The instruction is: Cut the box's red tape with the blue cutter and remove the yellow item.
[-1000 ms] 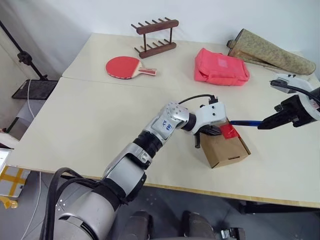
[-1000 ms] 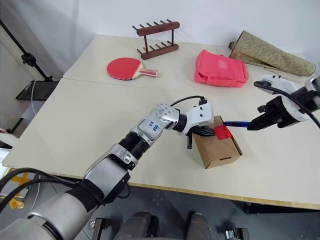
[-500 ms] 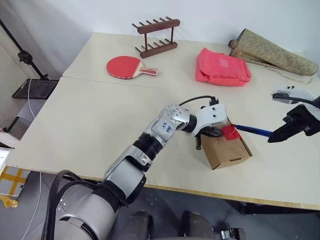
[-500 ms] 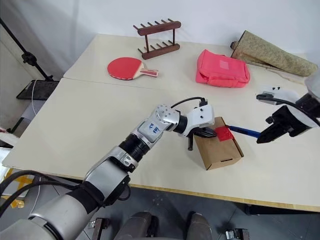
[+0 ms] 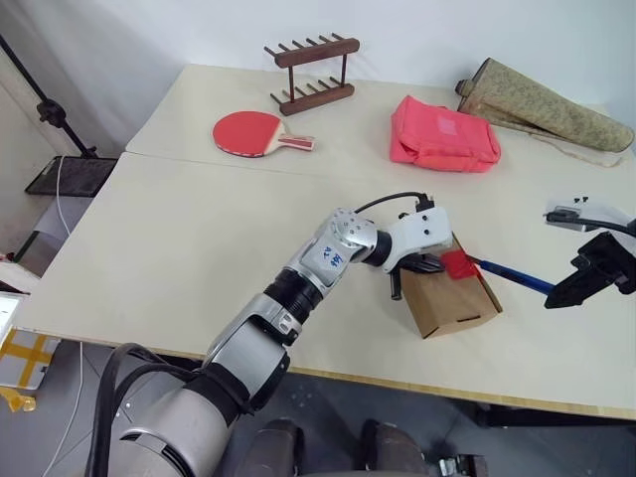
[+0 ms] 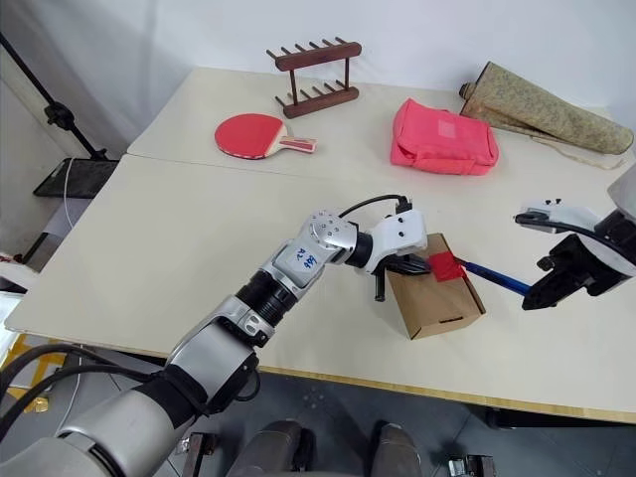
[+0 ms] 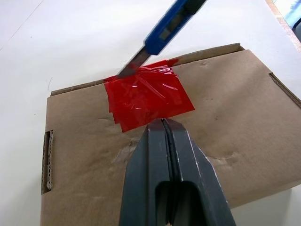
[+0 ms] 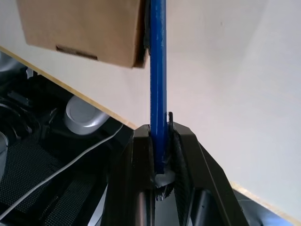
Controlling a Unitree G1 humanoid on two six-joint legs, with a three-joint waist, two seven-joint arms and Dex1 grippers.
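One box (image 5: 449, 295) sits near the front edge of the bench (image 5: 179, 229), its single patch of red tape (image 7: 146, 97) across the flap edge. The left hand (image 7: 164, 123), fingers pressed together, rests on the cardboard lid just beside the tape, bracing it. The right hand (image 8: 161, 136) pinches the tail end of the one blue cutter (image 5: 509, 274), whose blade tip touches the tape's far edge. The box looks light and thin-walled, likely to slide or dent, so bracing it makes sense. The tape is thin, crinkled film, easily slit. The cutter is stiff and slim — held so far back it may wobble, so a grip nearer the blade would steady it. Also here: one paddle (image 5: 253, 133), one pink pouch (image 5: 442, 133), one wooden rack (image 5: 310, 74), one rolled mat (image 5: 542, 103).
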